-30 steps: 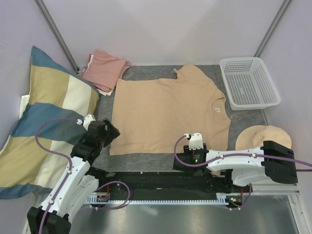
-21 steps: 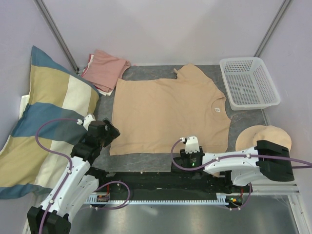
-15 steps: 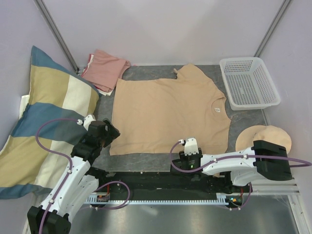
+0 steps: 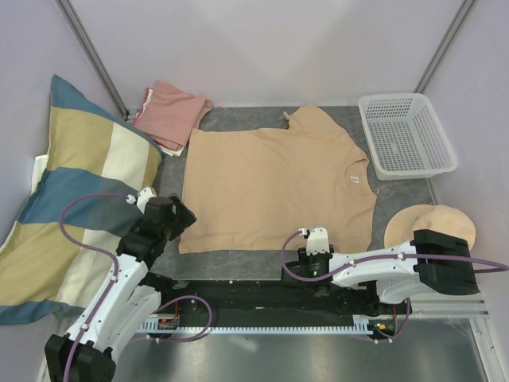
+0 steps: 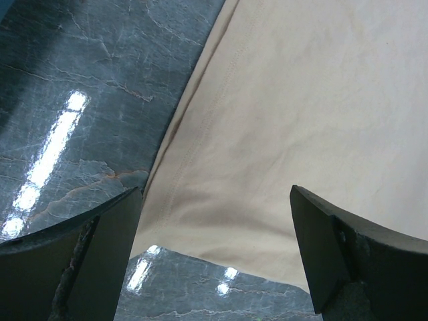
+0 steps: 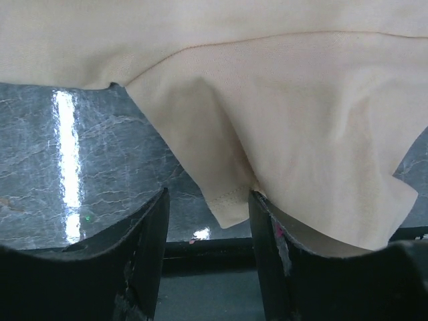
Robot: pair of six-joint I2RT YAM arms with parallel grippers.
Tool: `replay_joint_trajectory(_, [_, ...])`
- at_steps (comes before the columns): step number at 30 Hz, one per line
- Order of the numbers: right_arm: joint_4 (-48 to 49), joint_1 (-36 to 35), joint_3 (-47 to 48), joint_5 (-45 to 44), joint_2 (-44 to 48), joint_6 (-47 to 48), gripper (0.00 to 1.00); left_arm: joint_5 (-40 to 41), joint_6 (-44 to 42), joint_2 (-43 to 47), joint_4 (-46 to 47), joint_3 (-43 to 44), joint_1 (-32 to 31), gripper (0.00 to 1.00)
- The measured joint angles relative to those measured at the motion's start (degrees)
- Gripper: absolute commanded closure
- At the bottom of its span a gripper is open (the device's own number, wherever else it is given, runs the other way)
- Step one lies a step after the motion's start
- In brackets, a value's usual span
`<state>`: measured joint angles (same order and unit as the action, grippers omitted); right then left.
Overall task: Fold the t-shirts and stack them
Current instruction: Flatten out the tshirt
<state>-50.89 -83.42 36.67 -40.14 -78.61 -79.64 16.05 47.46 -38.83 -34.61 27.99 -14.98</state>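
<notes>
The tan t-shirt (image 4: pixel 270 183) lies spread flat on the dark table, neck label toward the right. The salmon-pink t-shirt (image 4: pixel 171 111) sits folded at the back left. My left gripper (image 4: pixel 172 216) hovers open over the tan shirt's near left corner (image 5: pixel 200 221), with both fingers (image 5: pixel 87 261) wide apart and off the cloth. My right gripper (image 4: pixel 316 241) is at the near sleeve. Its jaws stand part open around the sleeve's hemmed corner (image 6: pixel 231 200). The cloth lies beneath the right finger (image 6: pixel 274 261), and a gap shows beside the left one.
A white mesh basket (image 4: pixel 406 135) stands at the back right, with a round beige domed hat (image 4: pixel 429 223) in front of it. A big striped pillow (image 4: pixel 71 199) leans along the left side. A black rail (image 4: pixel 254 296) runs along the table's near edge.
My right gripper has shifted slightly toward the near edge at the sleeve, drifting left and then back right. The left arm and both shirts have not moved.
</notes>
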Motion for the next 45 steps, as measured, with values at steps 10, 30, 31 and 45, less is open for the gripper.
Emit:
replay_joint_trajectory(10, [0.33, 0.00, -0.50, 0.44, 0.28, -2.25, 0.56, -0.09, 0.00, -0.17, 0.00, 0.00, 0.00, 0.00])
replay_joint_trajectory(30, [1.01, -0.11, -0.61, 0.83, 0.24, -2.67, 1.00, -0.09, 0.00, -0.13, 0.00, -0.31, 0.00, 0.00])
replay_joint_trajectory(31, [0.85, -0.11, -0.48, 0.94, 0.24, -2.27, 1.00, -0.09, 0.00, -0.13, 0.00, -0.31, 0.00, 0.00])
replay_joint_trajectory(45, [0.55, -3.34, 6.71, 1.95, -0.11, 4.22, 1.00, -0.09, 0.00, -0.02, 0.00, -0.31, 0.00, 0.00])
